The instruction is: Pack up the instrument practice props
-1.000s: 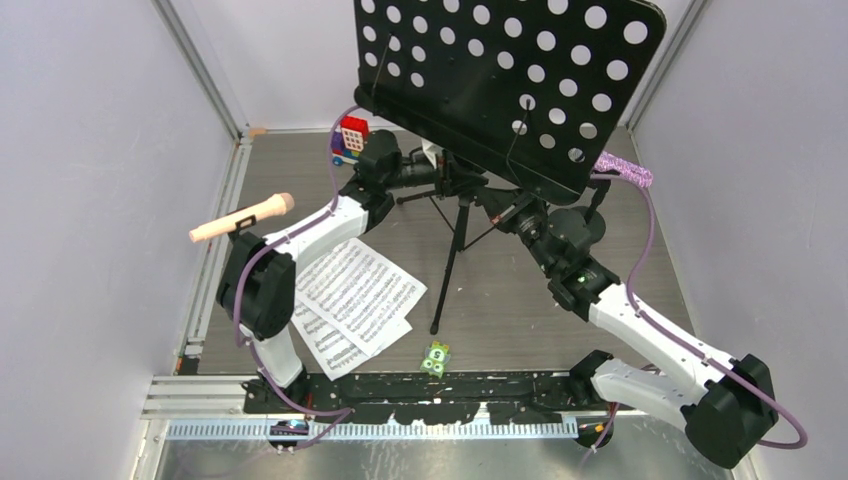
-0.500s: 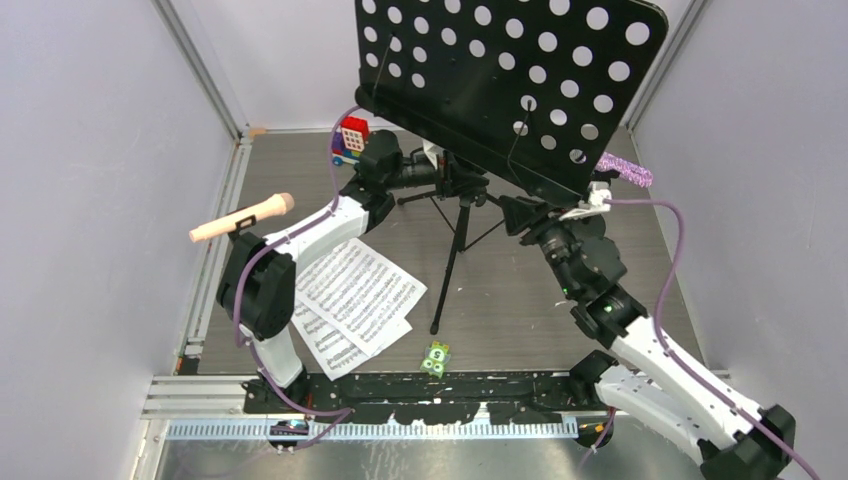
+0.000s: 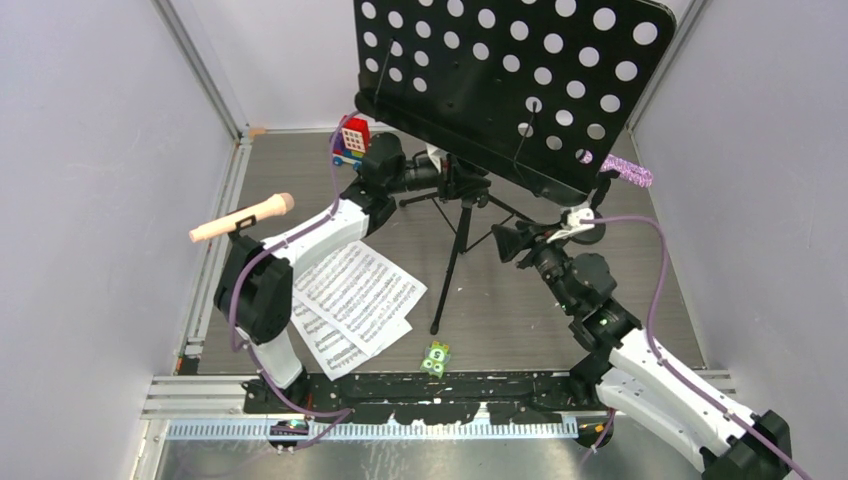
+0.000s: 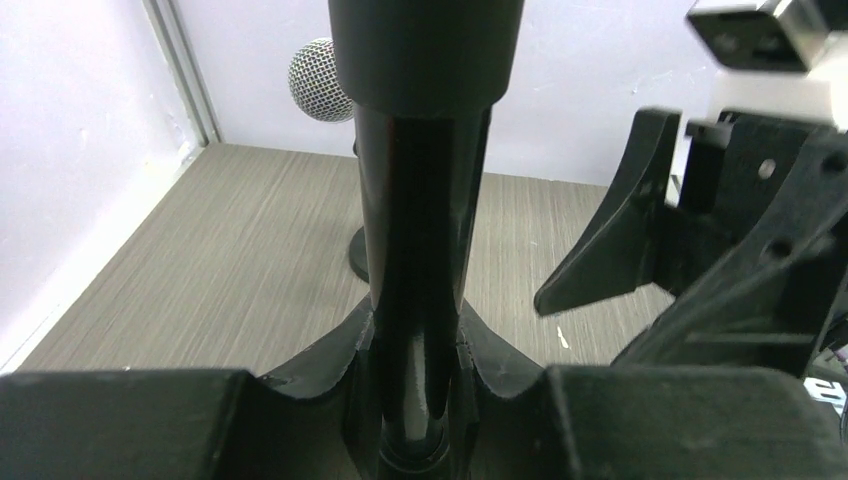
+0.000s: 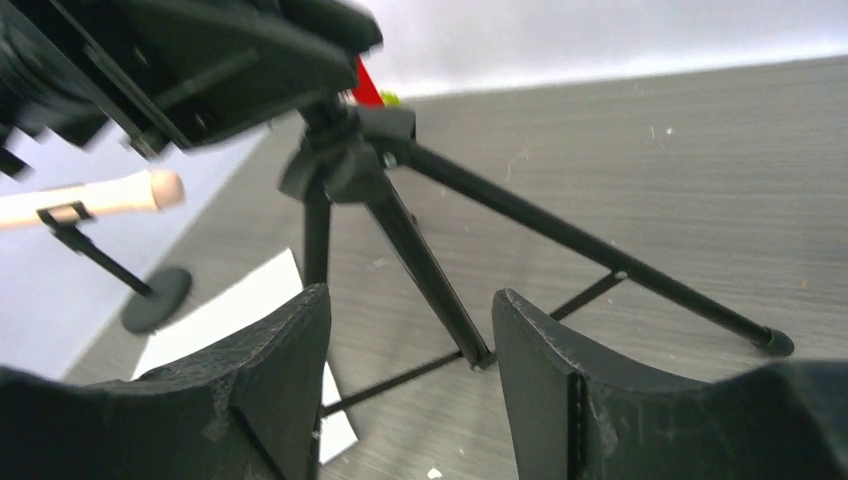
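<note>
Music stand (image 3: pixel 505 85) upright at 12 o'clock on table (image 3: pixel 640 280). Left gripper (image 4: pixel 415 345) clamped on pole (image 4: pixel 420 200); right gripper (image 5: pixel 410 310) wide apart, empty, at pole's 4 o'clock. Stand likely top-heavy, stiff, slick: grip pole near tripod legs (image 5: pixel 560 237).

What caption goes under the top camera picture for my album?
Left gripper holds the music stand by its pole; the right gripper hangs open nearby, sheet music on the table.
</note>
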